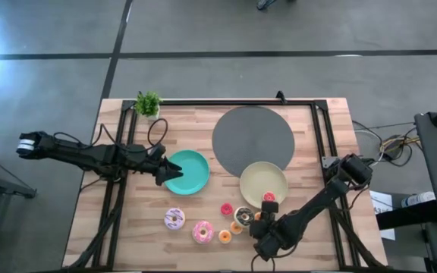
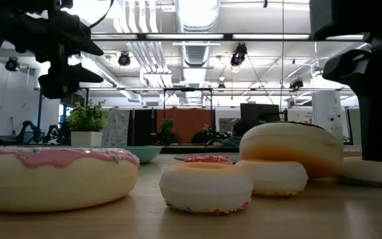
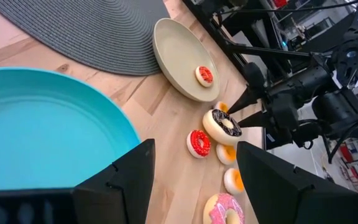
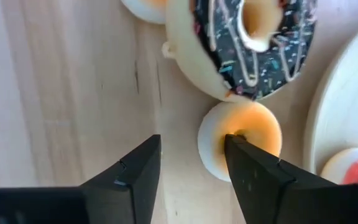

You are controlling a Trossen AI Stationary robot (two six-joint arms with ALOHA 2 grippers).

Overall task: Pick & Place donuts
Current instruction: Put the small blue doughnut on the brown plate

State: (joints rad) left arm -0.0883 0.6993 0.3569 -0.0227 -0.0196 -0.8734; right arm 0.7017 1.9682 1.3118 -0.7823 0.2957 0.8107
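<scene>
Parted right gripper beside tiny orange donut, bare wood opposite, pale-yellow plate edge close; left gripper open over teal plate.

Left claw open over teal plate; red donut on yellow plate.

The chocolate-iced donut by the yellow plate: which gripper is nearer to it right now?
Right. The right gripper hovers open just beside the chocolate-iced donut, over a small orange donut. The left gripper is open over the teal plate, well away across the table.
</scene>
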